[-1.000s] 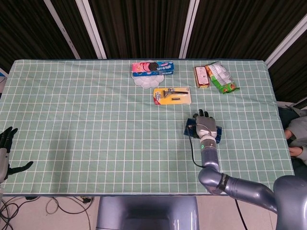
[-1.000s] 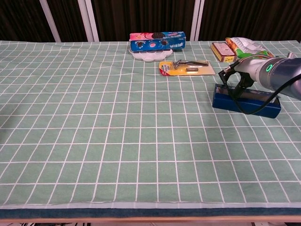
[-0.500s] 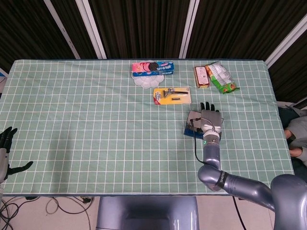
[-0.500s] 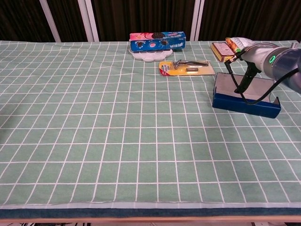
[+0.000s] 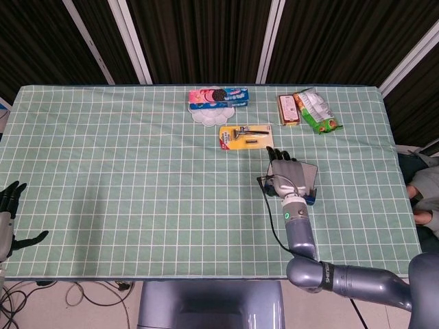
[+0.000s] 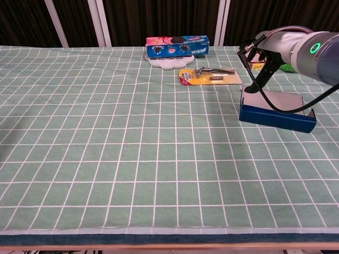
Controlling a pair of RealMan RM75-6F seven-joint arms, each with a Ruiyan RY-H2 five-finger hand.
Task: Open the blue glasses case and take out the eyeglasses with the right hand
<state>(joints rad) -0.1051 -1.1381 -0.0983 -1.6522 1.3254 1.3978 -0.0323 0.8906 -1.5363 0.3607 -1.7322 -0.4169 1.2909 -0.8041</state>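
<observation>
Glasses case: the blue glasses case is lying on the right half of the bench, in front of the razor pack, with its pale grey inside facing up in the chest view; no eyeglasses are showing clearly in either view.
Right hand: the right hand is hovering over the case's left part in the head view, fingers pointing toward the far edge; it is grasping nothing, as its dark fingers are showing apart above the case in the chest view, with nothing between them.
Left hand: the left hand is hanging off the bench's left edge, released, with dark fingers spread and holding nothing.
Razor pack: a yellow-carded razor pack is lying just beyond the case.
Cookies: a blue and pink cookie box is resting on a white tray near the far edge.
Snacks: a brown-red snack box and a green snack bag are sitting side by side at the far right.
Bench cover: a green cloth with a white grid is covering the bench.
</observation>
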